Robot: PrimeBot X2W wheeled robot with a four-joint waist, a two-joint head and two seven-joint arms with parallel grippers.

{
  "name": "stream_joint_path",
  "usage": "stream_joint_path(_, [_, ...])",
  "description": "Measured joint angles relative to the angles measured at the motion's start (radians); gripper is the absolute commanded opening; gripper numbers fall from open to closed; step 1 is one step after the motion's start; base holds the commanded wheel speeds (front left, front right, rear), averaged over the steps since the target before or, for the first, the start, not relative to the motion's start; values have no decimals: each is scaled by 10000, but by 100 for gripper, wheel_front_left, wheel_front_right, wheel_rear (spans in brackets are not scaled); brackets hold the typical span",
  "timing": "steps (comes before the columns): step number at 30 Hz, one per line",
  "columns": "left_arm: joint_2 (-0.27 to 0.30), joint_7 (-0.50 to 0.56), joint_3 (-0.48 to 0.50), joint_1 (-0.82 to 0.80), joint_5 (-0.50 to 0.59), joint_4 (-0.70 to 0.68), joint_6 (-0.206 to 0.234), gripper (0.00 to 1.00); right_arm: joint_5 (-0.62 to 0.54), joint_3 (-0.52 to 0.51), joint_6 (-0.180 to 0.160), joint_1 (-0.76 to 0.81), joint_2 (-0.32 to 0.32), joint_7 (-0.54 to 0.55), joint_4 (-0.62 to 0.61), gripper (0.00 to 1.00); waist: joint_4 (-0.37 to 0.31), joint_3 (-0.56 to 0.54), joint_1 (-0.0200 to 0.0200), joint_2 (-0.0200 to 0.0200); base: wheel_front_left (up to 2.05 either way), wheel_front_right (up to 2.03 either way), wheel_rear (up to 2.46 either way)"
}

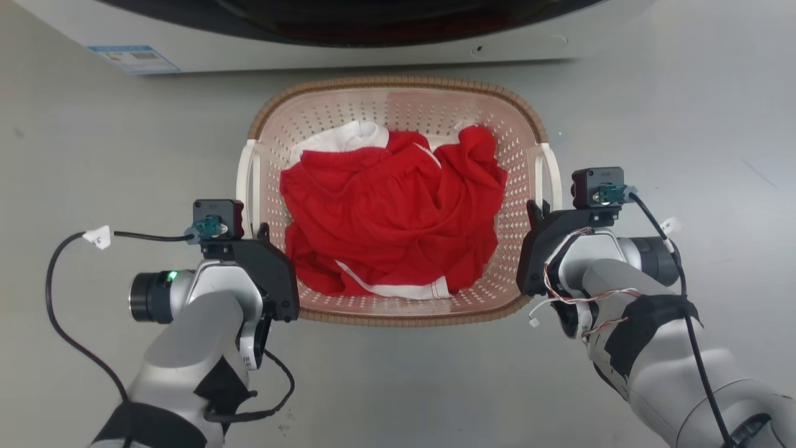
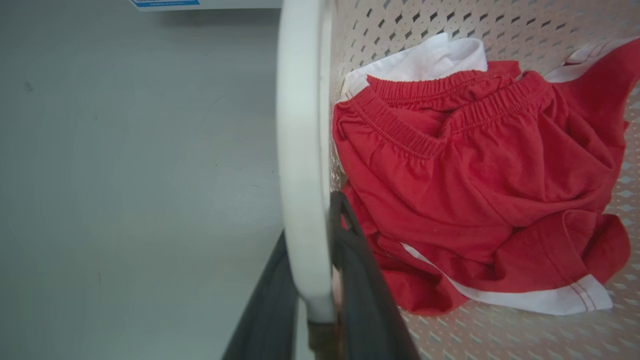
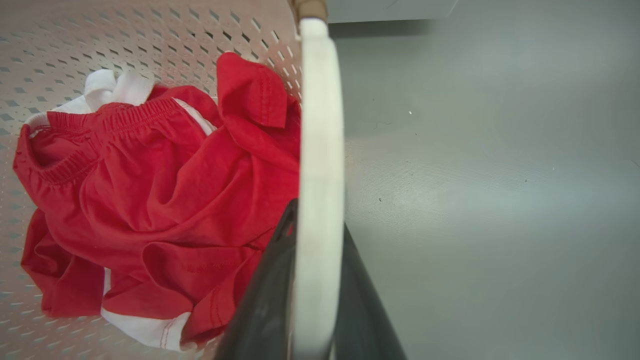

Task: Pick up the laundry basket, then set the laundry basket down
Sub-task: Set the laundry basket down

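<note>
I read left gripper (image 1: 264, 231) clamped on left handle (image 1: 245, 180) of laundry basket (image 1: 398, 83) | right gripper (image 1: 533, 208) clamped on right handle (image 1: 552, 171) | red clothes (image 1: 385, 218) inside basket

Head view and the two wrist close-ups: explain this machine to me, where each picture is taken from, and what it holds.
This is a two-armed robot. The wide picture looks down from its head; the other two come from cameras on its wrists. A laundry basket holding red shorts and a white garment is before a washing machine, over a grey floor. The left gripper straddles the left handle, the right gripper the right handle; both look clamped shut. Whether the basket is lifted, I cannot tell.
</note>
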Motion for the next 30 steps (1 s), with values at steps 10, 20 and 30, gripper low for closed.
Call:
stream_joint_path(10, [6,-253,-2,-527,109,228,-2,0,-36,90,0,-356,-12,-272,-2,0,-16,1134,-1,0,0,0,0])
stream_joint_path(20, [-44,-476,-21,-798,173,449,-2,4,-81,184,0,-589,-10,-500,38,31,-39,1386,-3,-1,0,0,0])
stream_joint_path(30, [-150,-765,-33,-962,349,660,2,100,-182,337,59,-771,121,-803,23,100,-67,1432,-3,-2,0,0,0])
